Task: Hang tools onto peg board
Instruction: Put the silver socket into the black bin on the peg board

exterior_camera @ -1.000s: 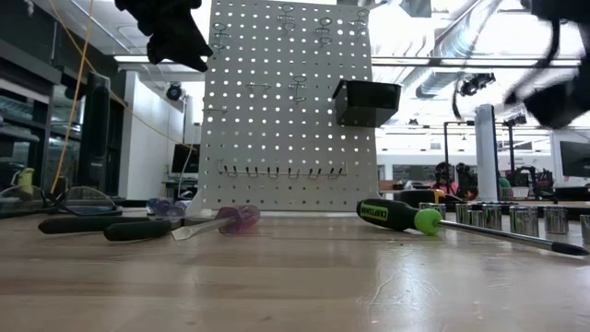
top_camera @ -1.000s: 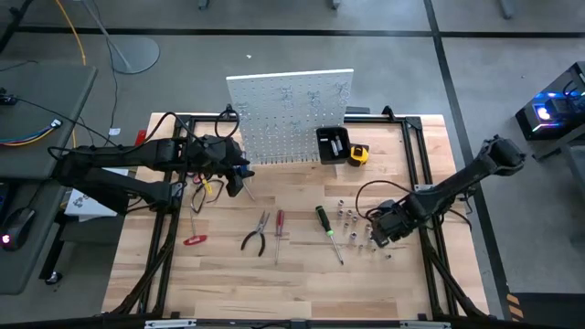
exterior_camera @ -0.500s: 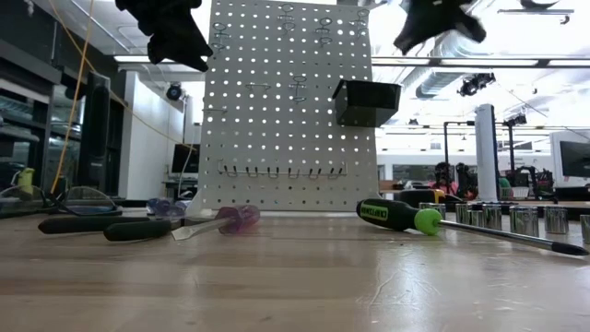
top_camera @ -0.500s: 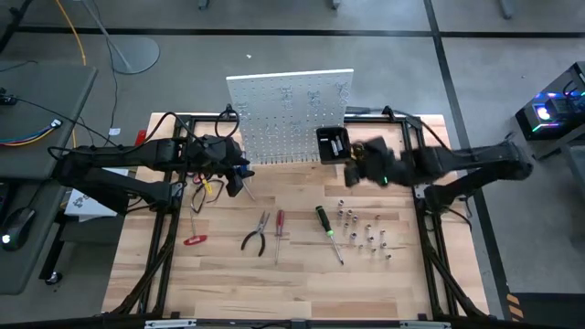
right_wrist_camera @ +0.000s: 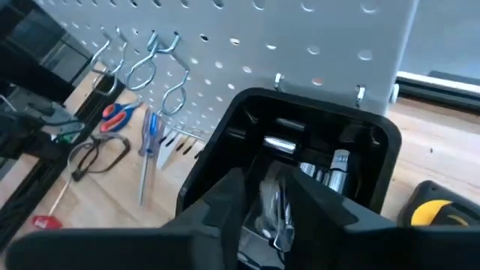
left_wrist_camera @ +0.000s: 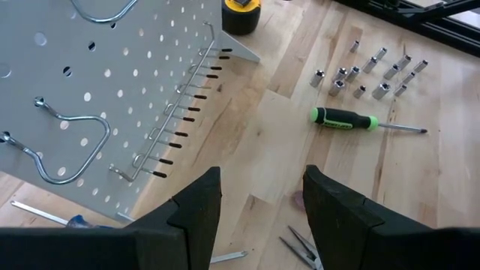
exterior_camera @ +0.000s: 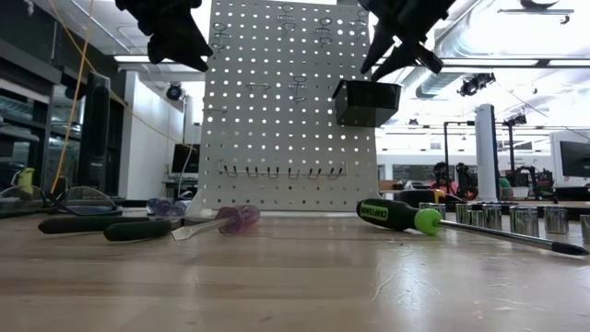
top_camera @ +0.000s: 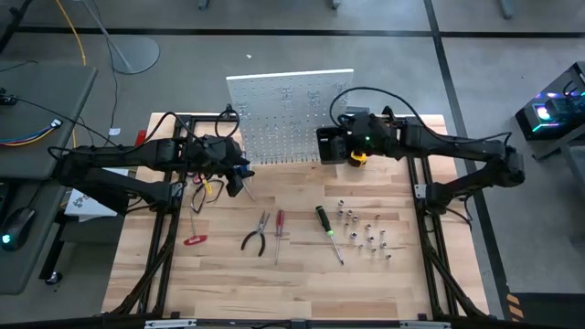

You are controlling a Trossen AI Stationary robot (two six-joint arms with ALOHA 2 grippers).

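Observation:
The white peg board [top_camera: 291, 114] stands upright at the table's far side, with a black bin [right_wrist_camera: 300, 157] hooked on its front. Several metal sockets lie inside the bin. My right gripper [right_wrist_camera: 271, 217] hovers just over the bin [top_camera: 331, 144], opening to release a small shiny socket. My left gripper [left_wrist_camera: 259, 202] is open and holds nothing, raised in front of the board's left part [top_camera: 239, 178]. Lying flat on the wood are the pliers [top_camera: 256, 233], a red screwdriver [top_camera: 280, 228], a green-black screwdriver [top_camera: 327, 228] and a red T-handled hex key. My right gripper releases a small shiny metal socket [right_wrist_camera: 274, 196] from between its two fingers. The fingers come from above, slanting down toward the bin. The socket is dropping into the bin.
Several loose sockets [top_camera: 366, 228] lie on the table's right half. A yellow tape measure [top_camera: 358, 155] sits just right of the bin. A blue screwdriver [right_wrist_camera: 150, 146] and small scissors [right_wrist_camera: 116, 112] lie near the board's left foot. Black frame rails [top_camera: 425, 192] run along both table sides.
My right gripper has risen from the loose sockets on the table's right half. It has swung toward the far edge and leftward, and now stands over the black bin. The left arm and the tools have stayed put.

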